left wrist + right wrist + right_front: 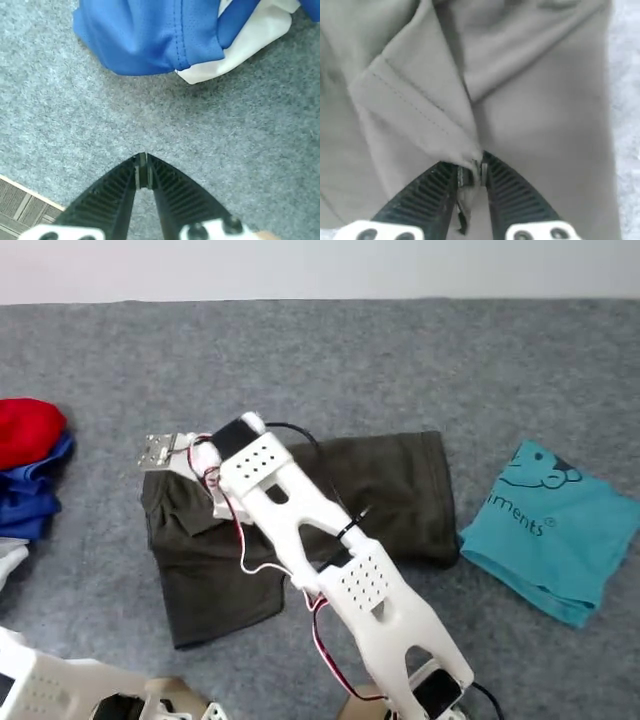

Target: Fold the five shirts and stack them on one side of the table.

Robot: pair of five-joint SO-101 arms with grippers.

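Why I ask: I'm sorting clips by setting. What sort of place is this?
Probably a robotics test bench: grey felt-covered table, white plastic right arm, its end effector pinching a dark olive cloth shirt, folded teal shirt.

A: Entry one, right arm [330, 550]?
B: White moulded shell. Two panels [258, 460] pierced with rows of small round holes, long cut-outs between them. Black motor block [233, 436] near the wrist. Red, white and black cables [240, 530] loop alongside.
A: Right hand [472, 172]?
B: Two black fingers [427, 192] with ribbed inner faces, tapering to points. White mounts with dark screw holes.
A: Left hand [142, 167]?
B: Same pattern. Left arm [50, 685]: white shell.
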